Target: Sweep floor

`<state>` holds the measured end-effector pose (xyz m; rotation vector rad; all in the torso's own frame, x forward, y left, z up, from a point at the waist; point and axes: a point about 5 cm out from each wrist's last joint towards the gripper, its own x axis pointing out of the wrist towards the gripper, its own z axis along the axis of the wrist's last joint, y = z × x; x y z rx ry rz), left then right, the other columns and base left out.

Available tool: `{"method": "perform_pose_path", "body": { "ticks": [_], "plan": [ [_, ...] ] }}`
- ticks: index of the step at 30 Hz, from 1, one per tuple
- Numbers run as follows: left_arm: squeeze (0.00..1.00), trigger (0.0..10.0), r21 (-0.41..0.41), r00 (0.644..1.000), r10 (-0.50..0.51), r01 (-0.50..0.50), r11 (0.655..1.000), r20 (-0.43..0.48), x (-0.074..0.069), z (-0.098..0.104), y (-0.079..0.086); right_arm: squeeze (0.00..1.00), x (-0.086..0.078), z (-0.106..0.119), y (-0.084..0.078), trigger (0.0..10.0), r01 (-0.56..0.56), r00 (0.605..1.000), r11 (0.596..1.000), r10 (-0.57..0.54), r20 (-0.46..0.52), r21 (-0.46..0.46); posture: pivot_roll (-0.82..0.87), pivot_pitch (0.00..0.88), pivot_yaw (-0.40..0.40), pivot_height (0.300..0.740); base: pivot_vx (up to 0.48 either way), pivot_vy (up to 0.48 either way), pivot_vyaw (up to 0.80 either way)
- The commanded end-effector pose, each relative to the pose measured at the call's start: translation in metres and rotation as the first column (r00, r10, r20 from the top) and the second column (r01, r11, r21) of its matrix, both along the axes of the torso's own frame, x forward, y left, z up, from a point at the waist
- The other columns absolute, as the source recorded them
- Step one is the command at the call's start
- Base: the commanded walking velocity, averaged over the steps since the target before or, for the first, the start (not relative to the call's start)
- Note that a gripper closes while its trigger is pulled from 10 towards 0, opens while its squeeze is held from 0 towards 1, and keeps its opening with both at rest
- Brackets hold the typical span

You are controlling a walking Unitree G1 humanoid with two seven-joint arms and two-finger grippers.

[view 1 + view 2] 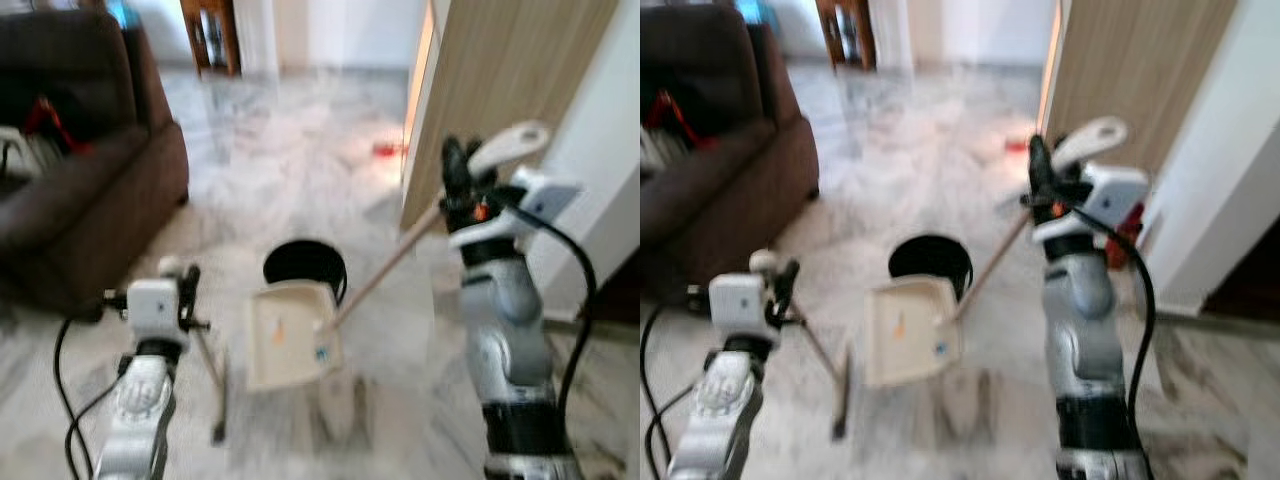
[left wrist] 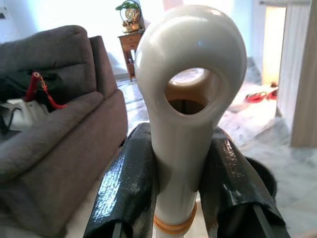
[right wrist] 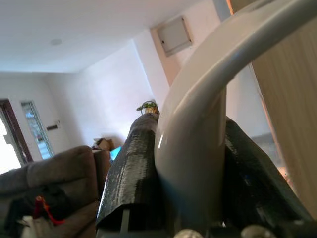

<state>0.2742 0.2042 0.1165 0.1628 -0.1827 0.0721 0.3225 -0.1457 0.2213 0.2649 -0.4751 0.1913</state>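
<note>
Right gripper (image 1: pixel 458 170) clamping dustpan handle (image 1: pixel 505 143), left gripper (image 2: pixel 181 183) clamping broom handle (image 2: pixel 190 89)

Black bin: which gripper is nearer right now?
Left, by a small margin. The left gripper, clamped on the broom handle, sits just left of the black bin; the right gripper holds the dustpan handle higher, beyond its right.

You are looking at a glossy grey-white marble floor (image 1: pixel 290 150) under bright daylight. A dark brown fabric sofa (image 1: pixel 80 190) stands along one side, a light wooden door panel (image 1: pixel 500 90) and white wall (image 1: pixel 610 170) along the other. A small brown wooden side cabinet (image 1: pixel 212 35) sits at the far end.
</note>
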Motion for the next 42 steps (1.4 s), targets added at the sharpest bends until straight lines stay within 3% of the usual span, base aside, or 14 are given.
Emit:
{"method": "perform_pose_path", "body": {
  "ticks": [1,42],
  "plan": [
    [0.00,10.0,-0.003,0.998,-0.021,0.021,1.000,0.061,0.0027,0.0108,-0.0057,0.00,-0.0033,0.0164,-0.0046,10.0,0.008,0.997,1.000,-0.010,0.077,0.022,0.08,0.000,0.063,0.740,0.319,0.000,0.00],
    [0.00,10.0,0.007,0.997,-0.012,0.011,1.000,0.072,0.0005,0.0133,-0.0023,0.00,-0.0057,0.0246,0.0010,10.0,-0.029,0.993,0.999,0.026,0.115,0.024,0.08,0.000,0.064,0.740,0.319,0.000,0.00]
  ]
}}
